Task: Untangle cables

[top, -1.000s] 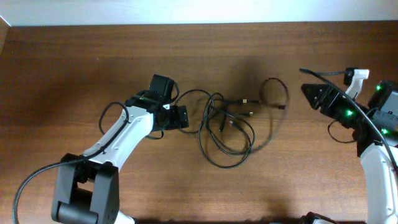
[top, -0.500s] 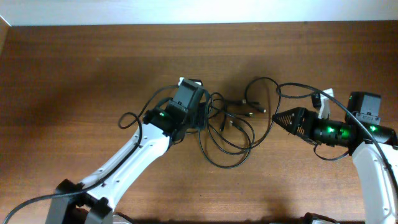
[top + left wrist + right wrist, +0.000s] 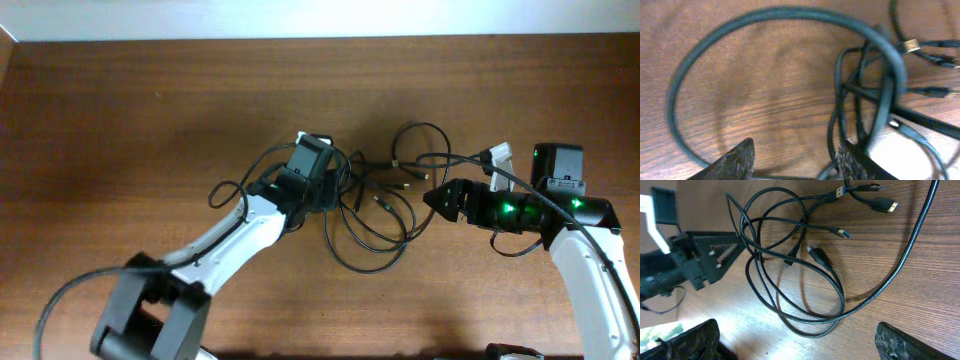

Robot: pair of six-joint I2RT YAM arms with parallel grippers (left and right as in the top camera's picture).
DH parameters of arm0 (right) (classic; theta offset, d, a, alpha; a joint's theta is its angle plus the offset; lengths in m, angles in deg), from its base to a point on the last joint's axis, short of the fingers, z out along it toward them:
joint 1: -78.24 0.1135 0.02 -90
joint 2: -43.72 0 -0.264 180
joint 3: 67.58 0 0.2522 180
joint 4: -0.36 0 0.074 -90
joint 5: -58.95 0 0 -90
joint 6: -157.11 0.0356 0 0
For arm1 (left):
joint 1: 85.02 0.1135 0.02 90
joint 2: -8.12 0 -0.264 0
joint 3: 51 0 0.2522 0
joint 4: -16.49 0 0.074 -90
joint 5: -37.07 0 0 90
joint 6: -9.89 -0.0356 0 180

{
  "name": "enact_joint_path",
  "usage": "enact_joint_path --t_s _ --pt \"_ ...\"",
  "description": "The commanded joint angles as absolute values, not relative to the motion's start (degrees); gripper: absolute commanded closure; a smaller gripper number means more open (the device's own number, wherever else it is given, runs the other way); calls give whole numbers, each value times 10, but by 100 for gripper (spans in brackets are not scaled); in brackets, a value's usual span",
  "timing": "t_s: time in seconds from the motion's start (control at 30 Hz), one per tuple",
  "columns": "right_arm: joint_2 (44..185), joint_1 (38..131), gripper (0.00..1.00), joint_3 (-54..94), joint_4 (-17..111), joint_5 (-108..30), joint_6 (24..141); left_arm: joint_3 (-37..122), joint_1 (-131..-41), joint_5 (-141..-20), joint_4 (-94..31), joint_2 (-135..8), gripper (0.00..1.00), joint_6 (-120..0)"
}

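The cables (image 3: 375, 215) lie as a loose tangle of thin black loops at the table's middle, with small plugs (image 3: 408, 182) toward its top. My left gripper (image 3: 328, 190) sits at the tangle's left edge. In the left wrist view this gripper (image 3: 795, 160) stands partly open over bare wood, and several strands (image 3: 860, 105) run past its right finger (image 3: 855, 165). My right gripper (image 3: 440, 197) points left at the tangle's right side. It is wide open (image 3: 800, 342), the lower cable loop (image 3: 810, 322) lying just ahead of its fingertips, nothing held.
The left arm's thicker black wire (image 3: 225, 190) loops beside its wrist. The table's far edge (image 3: 300, 40) meets a pale wall. In the right wrist view the left gripper's fingers (image 3: 722, 250) show beyond the tangle.
The left gripper moved right into the tangle's left edge and narrowed its jaws. The right arm swung in from the far right toward the tangle, jaws widening. The upper right loop shifted left.
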State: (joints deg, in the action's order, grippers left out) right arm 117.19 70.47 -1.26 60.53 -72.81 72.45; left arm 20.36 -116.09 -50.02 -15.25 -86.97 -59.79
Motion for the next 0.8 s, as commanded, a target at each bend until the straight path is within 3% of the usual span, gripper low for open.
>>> enact_joint_path --t_s 0.0,0.13,0.33,0.43,0.53,0.7,0.77 --pt "1187 708 1 -10 604 -723 716 203 -1164 -513 -154 -800 44 -604" --pt "1209 708 1 -11 604 -723 716 202 -1172 -519 -162 -800 43 -605" --pt "1210 708 1 -11 603 -723 716 202 -1179 -518 -108 -873 52 -604" --pt "1210 708 1 -11 605 -724 716 202 -1179 -516 -80 -904 71 -605" --pt "1210 708 1 -11 607 -723 716 202 -1179 -489 -60 -904 97 -604" --pt "1210 719 1 -12 634 -724 715 203 -1179 -552 -71 -851 100 -604" --pt "1210 758 1 -12 627 -723 662 203 -1179 -554 -95 -789 100 -604"
